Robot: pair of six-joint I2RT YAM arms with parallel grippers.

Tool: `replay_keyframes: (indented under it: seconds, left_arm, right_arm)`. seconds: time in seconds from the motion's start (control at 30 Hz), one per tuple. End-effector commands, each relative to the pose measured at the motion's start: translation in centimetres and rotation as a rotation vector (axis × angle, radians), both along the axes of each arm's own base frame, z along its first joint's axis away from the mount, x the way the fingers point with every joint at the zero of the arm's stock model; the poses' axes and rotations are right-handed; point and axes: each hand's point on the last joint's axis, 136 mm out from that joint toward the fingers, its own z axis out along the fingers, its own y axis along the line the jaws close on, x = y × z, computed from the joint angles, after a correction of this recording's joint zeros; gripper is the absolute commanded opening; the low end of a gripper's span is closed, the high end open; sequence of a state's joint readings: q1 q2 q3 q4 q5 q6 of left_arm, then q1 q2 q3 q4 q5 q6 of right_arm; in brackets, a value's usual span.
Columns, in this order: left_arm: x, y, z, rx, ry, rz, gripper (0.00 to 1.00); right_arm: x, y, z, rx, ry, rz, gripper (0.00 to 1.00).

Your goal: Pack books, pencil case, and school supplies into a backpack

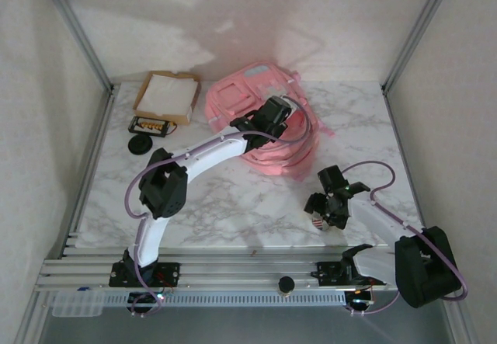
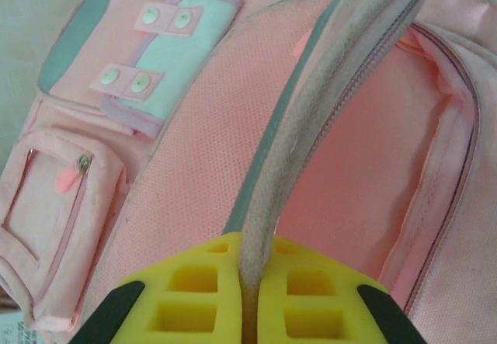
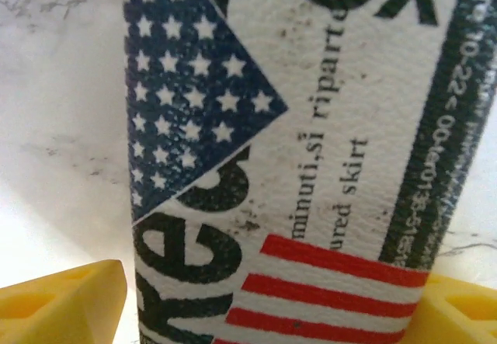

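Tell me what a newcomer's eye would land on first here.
The pink backpack at the far middle of the marble table dominates, with the left gripper pinched shut on the grey piped rim of its open main compartment. Close up, a white item printed with stars and red stripes stands between the yellow fingers of the right gripper.

Left arm [image 1: 203,151] stretched far forward, elbow raised, its hand [image 2: 250,293] pinched shut on the backpack [image 2: 194,189] rim, right arm [image 1: 384,224] folded low near its base, its hand [image 1: 324,213] pointing down, yellow fingers [image 3: 62,305] wide either side of a printed pack [image 3: 311,165], grip unclear
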State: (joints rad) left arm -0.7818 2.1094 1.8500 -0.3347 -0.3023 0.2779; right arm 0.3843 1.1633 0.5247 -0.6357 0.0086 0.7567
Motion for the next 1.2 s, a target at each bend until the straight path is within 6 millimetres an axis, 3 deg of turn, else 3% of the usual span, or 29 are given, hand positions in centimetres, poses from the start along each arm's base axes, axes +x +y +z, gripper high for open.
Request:
replay_keyframes:
  seconds: [0.0, 0.1, 0.23, 0.37, 0.47, 0.57, 0.67, 0.9, 1.03, 1.17]
  left_arm:
    - [-0.6, 1.2, 5.7, -0.152, -0.055, 0.077, 0.00]
    - [-1.9, 0.5, 6.3, -0.169, -0.049, 0.082, 0.00]
    - [-2.9, 0.0, 6.9, -0.229, -0.036, 0.137, 0.00]
    - [-4.2, -1.1, 7.0, -0.260, -0.008, 0.154, 0.00]
    - [-5.7, -2.5, 7.1, -0.306, 0.026, 0.133, 0.00]
    - [-6.4, -3.0, 7.4, -0.362, 0.029, 0.160, 0.00]
    - [-6.6, -2.4, 7.7, -0.423, 0.038, 0.213, 0.00]
    - [-8.0, -1.9, 8.6, -0.569, 0.076, 0.220, 0.00]
    - [-8.1, -1.2, 7.6, -0.588, 0.090, 0.245, 0.00]
    - [-8.1, -1.1, 6.8, -0.659, 0.133, 0.246, 0.00]
  right_arm:
    - [1.1, 0.7, 0.2, 0.027, -0.044, -0.007, 0.73]
    - [2.1, 0.7, 2.1, 0.031, -0.109, -0.011, 0.60]
    - [3.0, 0.4, 4.7, 0.017, -0.178, -0.012, 0.58]
    - [4.3, 0.9, 9.1, 0.029, -0.259, 0.032, 0.56]
    - [5.7, 2.3, 12.3, 0.064, -0.304, 0.114, 0.56]
    - [7.8, 4.5, 14.3, 0.135, -0.335, 0.214, 0.56]
    - [10.3, 6.4, 15.3, 0.206, -0.336, 0.305, 0.56]
    - [16.6, 7.8, 16.7, 0.296, -0.379, 0.390, 0.59]
    - [17.7, 9.3, 18.1, 0.360, -0.387, 0.434, 0.59]
    - [18.1, 9.7, 16.6, 0.375, -0.358, 0.430, 0.60]
